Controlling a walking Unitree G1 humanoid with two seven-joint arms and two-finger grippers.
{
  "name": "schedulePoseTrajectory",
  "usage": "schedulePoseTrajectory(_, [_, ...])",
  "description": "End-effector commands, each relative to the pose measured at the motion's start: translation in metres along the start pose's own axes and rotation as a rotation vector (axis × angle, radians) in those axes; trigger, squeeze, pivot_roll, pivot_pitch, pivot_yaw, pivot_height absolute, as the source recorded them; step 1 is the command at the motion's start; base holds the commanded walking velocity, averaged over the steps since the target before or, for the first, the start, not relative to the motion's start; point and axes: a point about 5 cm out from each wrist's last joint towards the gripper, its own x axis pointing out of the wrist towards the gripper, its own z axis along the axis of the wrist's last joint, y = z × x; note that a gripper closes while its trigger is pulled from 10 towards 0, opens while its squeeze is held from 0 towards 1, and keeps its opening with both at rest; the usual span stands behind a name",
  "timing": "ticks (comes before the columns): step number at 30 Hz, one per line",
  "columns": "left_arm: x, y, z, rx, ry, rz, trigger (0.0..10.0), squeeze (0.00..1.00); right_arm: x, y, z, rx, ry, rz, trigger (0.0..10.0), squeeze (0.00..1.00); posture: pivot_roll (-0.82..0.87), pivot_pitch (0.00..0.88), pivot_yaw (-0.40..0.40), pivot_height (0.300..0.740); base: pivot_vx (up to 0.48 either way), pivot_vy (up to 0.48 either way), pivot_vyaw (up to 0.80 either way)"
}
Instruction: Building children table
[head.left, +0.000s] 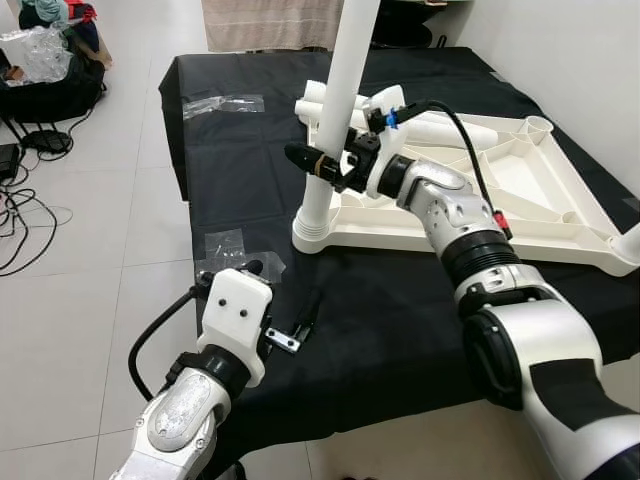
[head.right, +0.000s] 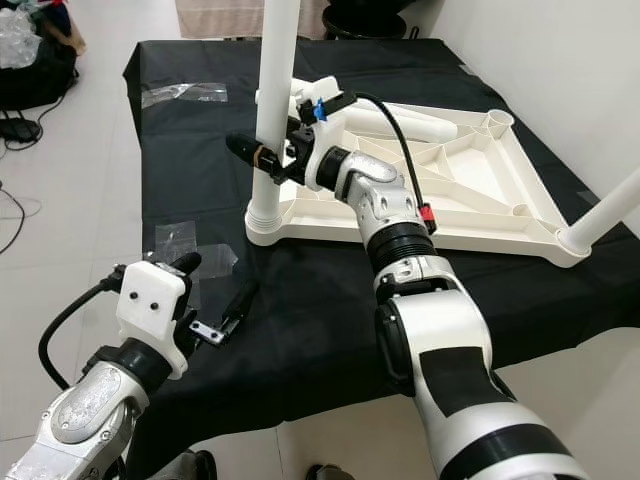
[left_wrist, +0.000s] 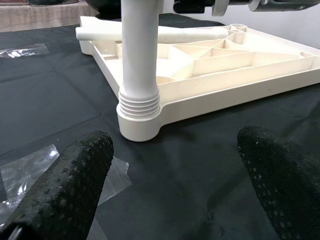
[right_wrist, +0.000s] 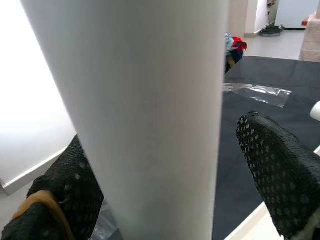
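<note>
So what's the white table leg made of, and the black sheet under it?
The leg looks like smooth, slightly glossy white plastic: it has moulded ridges at its base and matches the ribbed tabletop. The sheet seems to be matte black cloth, since it drapes and creases softly, though thin plastic is possible.

Home interior: pale tiled floor (head.left: 90, 300) around a black-draped desk (head.left: 240, 180); beyond the desk's far left corner, bags and clothing (head.left: 45, 50), cables (head.left: 25, 200); white wall (head.left: 560, 50) to its right.

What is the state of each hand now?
Left hand: open, holding nothing, above the black cloth.
Right hand: around the upright white leg; grip cannot be told.
</note>
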Motion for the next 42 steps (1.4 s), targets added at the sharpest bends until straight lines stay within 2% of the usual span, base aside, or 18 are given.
schedulePoseTrajectory(1, [-0.001,-0.002,0.0,0.008,0.007,-0.008,10.0,0.0,0.001,0.0,0.001,-0.001,-0.007,0.005,9.8,0.0,0.12,0.188,-0.128,0.74,0.0,0.0,0.0])
schedulePoseTrajectory(2, [-0.001,-0.002,0.0,0.008,0.007,-0.008,10.0,0.0,0.002,0.0,0.001,0.002,-0.008,0.003,9.8,0.0,0.12,0.188,-0.128,0.74,0.0,0.0,0.0])
schedulePoseTrajectory(3, [-0.001,-0.002,0.0,0.009,0.007,-0.007,10.0,0.0,0.002,0.0,0.001,0.003,-0.01,-0.001,3.3,0.0,0.12,0.188,-0.128,0.74,0.0,0.0,0.0])
schedulePoseTrajectory(6, [-0.001,-0.001,0.0,0.009,0.007,-0.007,10.0,0.0,0.002,0.0,0.001,0.004,-0.011,-0.004,3.3,0.0,0.12,0.188,-0.128,0.74,0.0,0.0,0.0])
schedulePoseTrajectory(7, [-0.001,-0.001,0.0,0.01,0.006,-0.006,10.0,0.0,0.002,0.0,0.001,0.008,-0.015,-0.005,0.0,0.0,0.12,0.188,-0.128,0.74,0.0,0.0,0.0])
schedulePoseTrajectory(19, [0.0,0.002,0.0,0.024,0.003,0.002,10.0,0.0,0.0,-0.002,-0.001,0.001,-0.022,-0.027,0.0,0.0,0.11,0.188,-0.125,0.74,0.0,0.0,0.0])
schedulePoseTrajectory(24, [0.002,0.013,0.002,0.05,-0.003,0.035,10.0,0.0,-0.003,-0.006,-0.001,-0.012,-0.027,-0.093,0.0,0.0,0.11,0.187,-0.123,0.74,0.0,0.0,0.0])
schedulePoseTrajectory(28, [0.003,0.016,0.002,0.061,-0.006,0.041,10.0,0.0,-0.009,-0.021,-0.001,-0.02,-0.016,-0.334,0.0,0.0,0.11,0.182,-0.122,0.74,0.0,0.0,0.0])
schedulePoseTrajectory(29, [0.003,0.016,0.002,0.061,-0.006,0.041,10.0,0.0,-0.009,-0.021,-0.001,-0.02,-0.016,-0.334,0.0,0.0,0.11,0.182,-0.122,0.74,0.0,0.0,0.0])
schedulePoseTrajectory(31, [0.003,0.016,0.002,0.063,-0.006,0.04,10.0,0.0,-0.016,-0.029,-0.005,0.0,0.003,-0.5,0.0,0.0,0.11,0.181,-0.121,0.74,0.0,0.0,0.0])
schedulePoseTrajectory(32, [0.003,0.016,0.002,0.063,-0.006,0.04,10.0,0.0,-0.016,-0.029,-0.005,0.0,0.003,-0.5,0.0,0.0,0.11,0.181,-0.121,0.74,0.0,0.0,0.0])
schedulePoseTrajectory(33, [0.003,0.016,0.002,0.064,-0.005,0.039,10.0,0.0,-0.022,-0.035,-0.011,0.011,0.022,-0.64,0.0,0.0,0.11,0.176,-0.12,0.74,0.0,0.0,0.0])
schedulePoseTrajectory(34, [0.003,0.016,0.002,0.064,-0.005,0.039,10.0,0.0,-0.022,-0.035,-0.011,0.011,0.022,-0.64,0.0,0.0,0.11,0.176,-0.12,0.74,0.0,0.0,0.0])
schedulePoseTrajectory(35, [0.003,0.016,0.001,0.065,-0.005,0.039,10.0,0.0,-0.026,-0.038,-0.014,0.014,0.032,-0.721,0.0,0.0,0.11,0.174,-0.121,0.74,0.0,0.0,0.0])
schedulePoseTrajectory(38, [0.003,0.016,0.001,0.065,-0.005,0.039,10.0,0.0,-0.028,-0.039,-0.016,0.022,0.03,-0.779,0.0,0.0,0.1,0.173,-0.121,0.74,0.0,0.0,0.0])
schedulePoseTrajectory(41, [0.004,0.016,0.001,0.066,-0.006,0.036,10.0,0.0,-0.035,-0.039,-0.016,0.055,0.008,-1.038,0.0,0.0,0.1,0.17,-0.119,0.74,0.0,0.0,0.0])
schedulePoseTrajectory(42, [0.004,0.016,0.001,0.066,-0.006,0.036,10.0,0.0,-0.035,-0.039,-0.016,0.055,0.008,-1.038,0.0,0.0,0.1,0.17,-0.119,0.74,0.0,0.0,0.0])
